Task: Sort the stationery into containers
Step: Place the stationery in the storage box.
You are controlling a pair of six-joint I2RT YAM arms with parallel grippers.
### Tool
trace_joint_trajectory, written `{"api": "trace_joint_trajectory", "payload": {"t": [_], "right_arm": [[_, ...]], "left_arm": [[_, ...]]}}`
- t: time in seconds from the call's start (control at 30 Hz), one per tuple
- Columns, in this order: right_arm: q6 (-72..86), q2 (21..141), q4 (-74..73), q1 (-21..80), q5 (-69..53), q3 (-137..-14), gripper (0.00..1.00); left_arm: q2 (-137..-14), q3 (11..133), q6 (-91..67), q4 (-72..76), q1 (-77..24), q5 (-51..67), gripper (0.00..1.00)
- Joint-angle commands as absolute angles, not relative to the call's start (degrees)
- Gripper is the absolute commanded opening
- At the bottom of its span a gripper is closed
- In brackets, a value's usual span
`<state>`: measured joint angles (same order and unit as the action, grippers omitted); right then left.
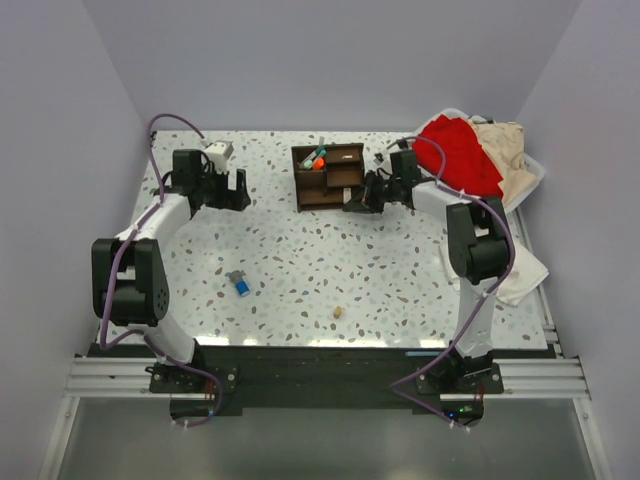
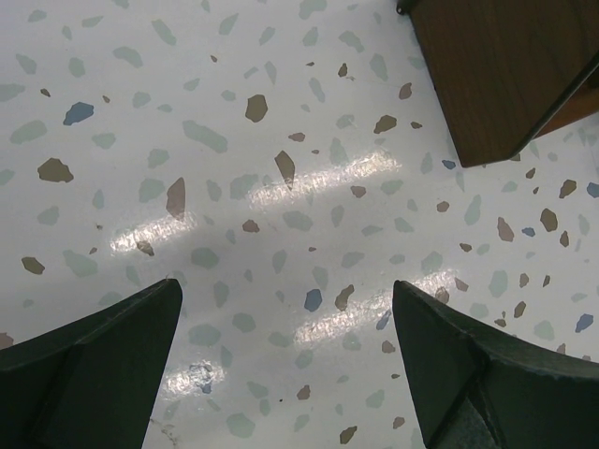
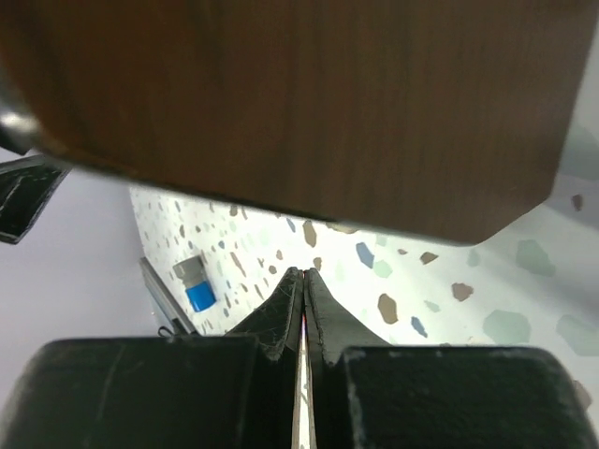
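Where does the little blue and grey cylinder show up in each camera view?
Top external: the blue-grey cylinder lies on the table, lower left of centre.
Left wrist: not in it.
Right wrist: the blue-grey cylinder sits left of centre, below the wooden organiser.
Shared landmark: the wooden organiser.

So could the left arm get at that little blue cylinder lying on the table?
Probably yes: the left gripper hangs open over bare table, and nothing stands between it and the blue cylinder nearer its base.
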<state>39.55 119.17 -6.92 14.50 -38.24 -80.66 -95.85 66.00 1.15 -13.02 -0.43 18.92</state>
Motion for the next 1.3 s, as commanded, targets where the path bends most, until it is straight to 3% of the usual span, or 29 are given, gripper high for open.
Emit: {"api": "trace_joint_trajectory", "payload": {"t": [0.0, 0.53, 1.27], "right_arm": [[37.8, 120.9, -8.5, 14.1, -35.7, -84.2, 0.00], [42.2, 123.0, -5.0, 14.2, -32.0, -88.9, 0.00], [36.5, 120.0, -13.1, 12.8, -25.1, -89.5, 0.00]], "left_arm": [[-94.7, 66.7, 1.8, -11.9, -0.1, 18.1, 1.00], [-96.9, 68.3, 1.7, -12.0, -0.1, 18.2, 1.00], [-96.9, 67.9, 1.0, -11.6, -0.1, 18.8, 1.00]]}}
